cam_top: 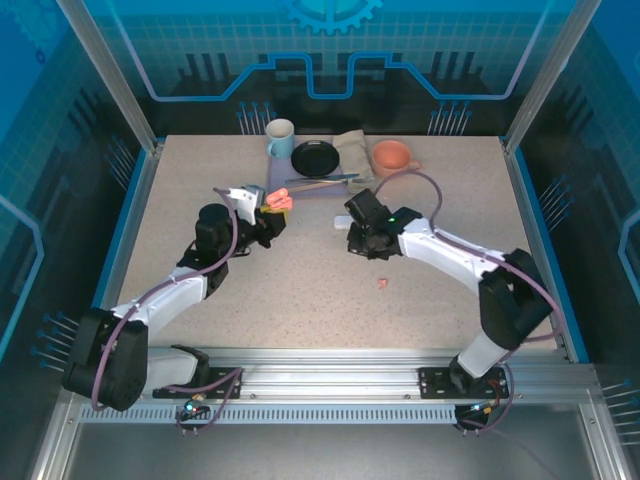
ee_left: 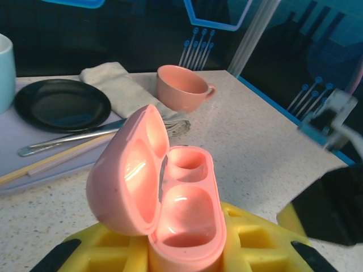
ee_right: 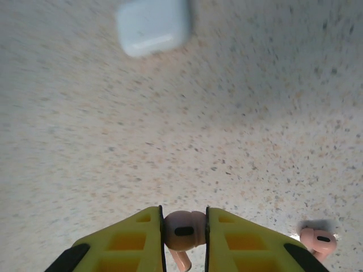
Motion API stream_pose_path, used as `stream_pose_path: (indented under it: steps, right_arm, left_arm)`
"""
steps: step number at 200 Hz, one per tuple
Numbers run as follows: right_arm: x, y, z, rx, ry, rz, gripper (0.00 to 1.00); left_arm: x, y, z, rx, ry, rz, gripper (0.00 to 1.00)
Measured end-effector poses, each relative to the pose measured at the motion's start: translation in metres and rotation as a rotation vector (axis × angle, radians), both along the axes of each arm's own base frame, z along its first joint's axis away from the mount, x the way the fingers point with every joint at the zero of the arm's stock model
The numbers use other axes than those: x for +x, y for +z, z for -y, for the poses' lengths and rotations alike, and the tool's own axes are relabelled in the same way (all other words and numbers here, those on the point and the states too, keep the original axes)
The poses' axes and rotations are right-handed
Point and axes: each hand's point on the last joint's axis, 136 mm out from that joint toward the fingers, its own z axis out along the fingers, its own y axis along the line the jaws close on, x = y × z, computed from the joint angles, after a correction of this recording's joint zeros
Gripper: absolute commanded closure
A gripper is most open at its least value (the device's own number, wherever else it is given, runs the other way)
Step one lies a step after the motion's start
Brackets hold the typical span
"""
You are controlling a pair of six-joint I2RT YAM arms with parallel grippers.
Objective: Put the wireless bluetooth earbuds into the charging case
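As the wrist views reveal, left end effector clamps the open case, right end effector pinches an earbud.

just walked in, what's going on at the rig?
The left gripper holds a pink charging case with its lid open, and both wells look empty. The right gripper is shut on a pink earbud. A second pink earbud lies on the table beside it, and a closed white case sits farther off.
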Motion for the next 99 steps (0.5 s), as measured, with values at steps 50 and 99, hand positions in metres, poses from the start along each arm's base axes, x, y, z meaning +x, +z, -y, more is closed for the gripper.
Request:
stream_pose_path:
  steps: [50, 99]
  right_arm:
    - [0.006, 0.091, -0.001, 0.138, 0.082, 0.291, 0.78]
    - [0.008, 0.175, -0.009, 0.271, 0.165, 0.564, 0.77]
  left_arm:
    - [-0.019, 0.009, 0.024, -0.031, -0.153, 0.031, 1.00]
    - [-0.037, 0.009, 0.070, -0.024, -0.329, 0.033, 1.00]
